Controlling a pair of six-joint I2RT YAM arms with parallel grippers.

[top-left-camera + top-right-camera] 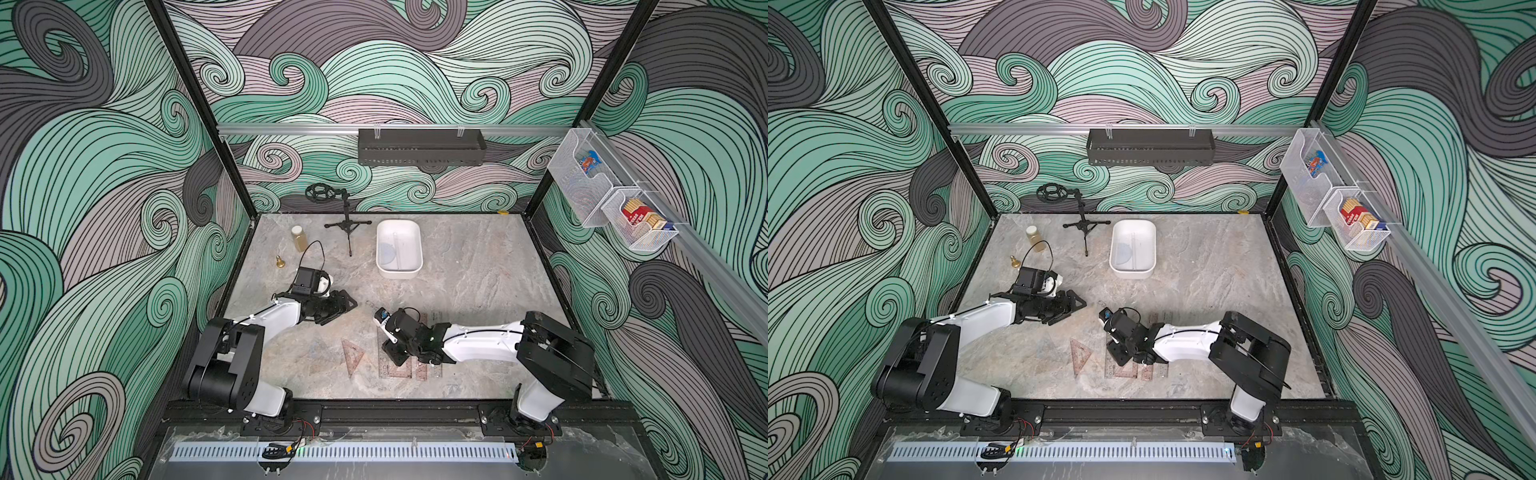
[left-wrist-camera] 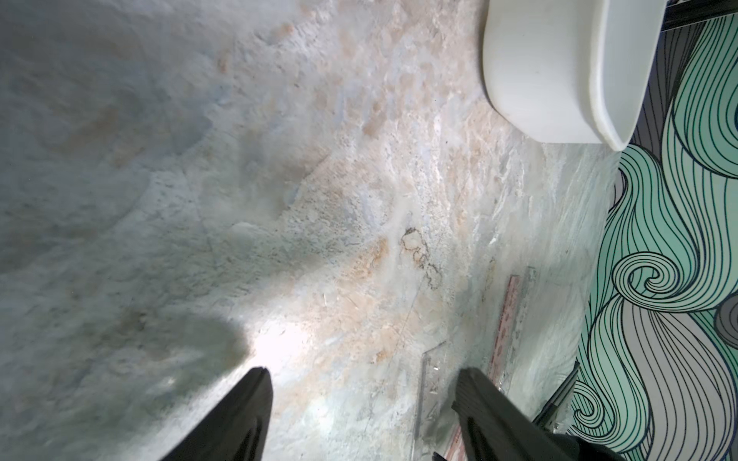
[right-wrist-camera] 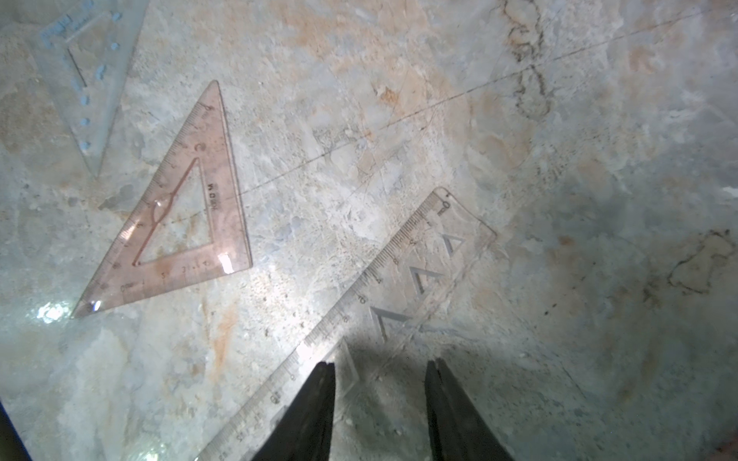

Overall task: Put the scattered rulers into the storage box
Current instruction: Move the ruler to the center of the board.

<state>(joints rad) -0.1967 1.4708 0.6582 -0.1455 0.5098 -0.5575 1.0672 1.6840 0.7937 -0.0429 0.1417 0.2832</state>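
The white storage box (image 1: 398, 272) stands at the back middle of the table in both top views, with a half-round protractor (image 1: 386, 251) and a clear ruler inside. Near the front lie a pinkish set square (image 1: 352, 357), (image 3: 175, 223), a bluish clear set square (image 3: 84, 80) and pinkish-brown rulers (image 1: 422, 370). My right gripper (image 3: 379, 365) is open, low over a clear ruler (image 3: 399, 271) that lies flat on the table; one fingertip (image 3: 325, 371) overlaps its scale edge. My left gripper (image 2: 365, 377) is open and empty, left of the middle (image 1: 349, 301), pointing right.
A small bottle (image 1: 299, 237), a brass bell (image 1: 281, 262) and a black tripod stand (image 1: 348, 226) stand at the back left. A black shelf (image 1: 422, 146) hangs on the back wall. White wire baskets (image 1: 611, 199) hang on the right wall.
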